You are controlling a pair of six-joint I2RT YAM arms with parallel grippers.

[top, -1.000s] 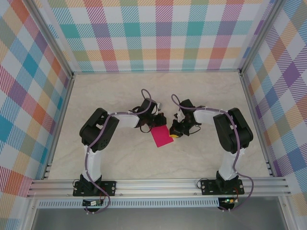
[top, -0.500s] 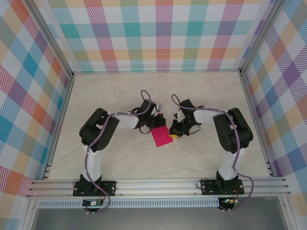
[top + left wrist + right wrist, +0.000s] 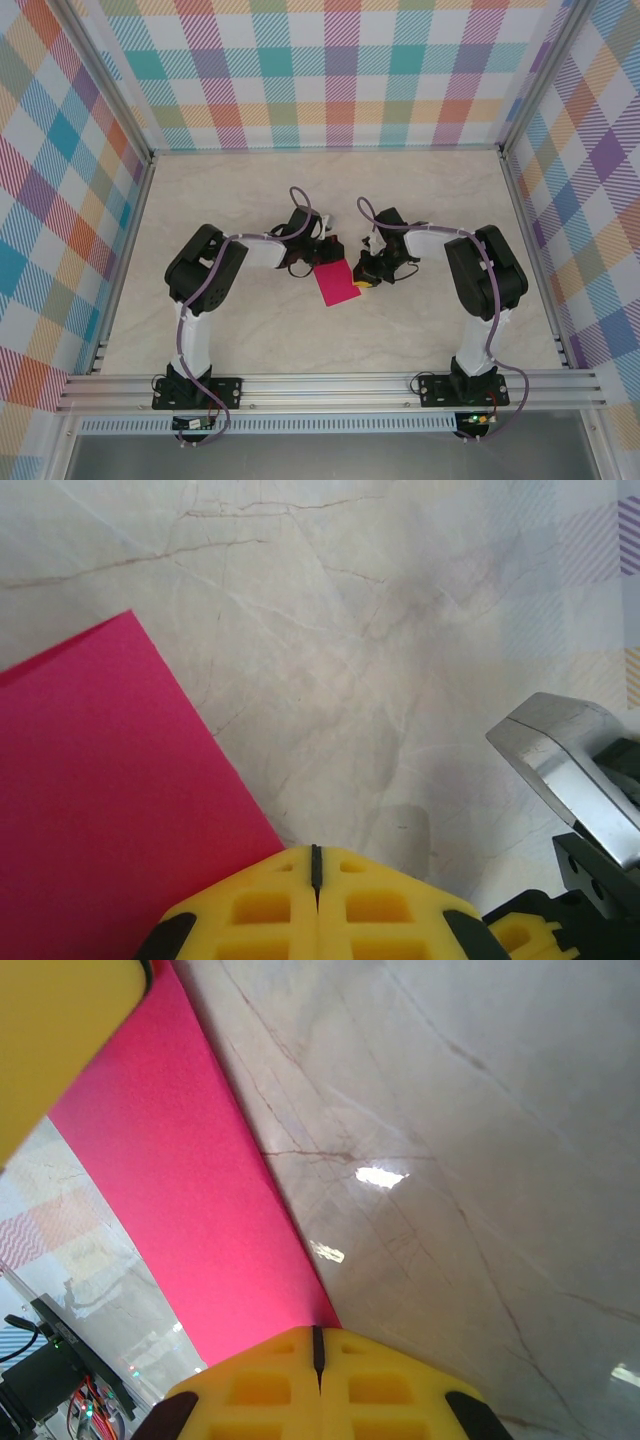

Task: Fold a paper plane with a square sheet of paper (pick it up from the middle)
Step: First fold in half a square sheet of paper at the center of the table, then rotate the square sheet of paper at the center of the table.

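Logging from my remote station: square sheet of paper, magenta, lying on marble table between the arms. Left gripper fingers pressed together; right gripper likewise, both at the sheet's edge.

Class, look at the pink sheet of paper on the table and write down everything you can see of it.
The sheet of paper is plain magenta-pink and thin, with straight edges and sharp corners; it is folded over. It lies on the marble-look table, slightly askew. The shut yellow fingertips of the left gripper meet one edge, those of the right gripper the same edge; whether either pinches it is unclear.
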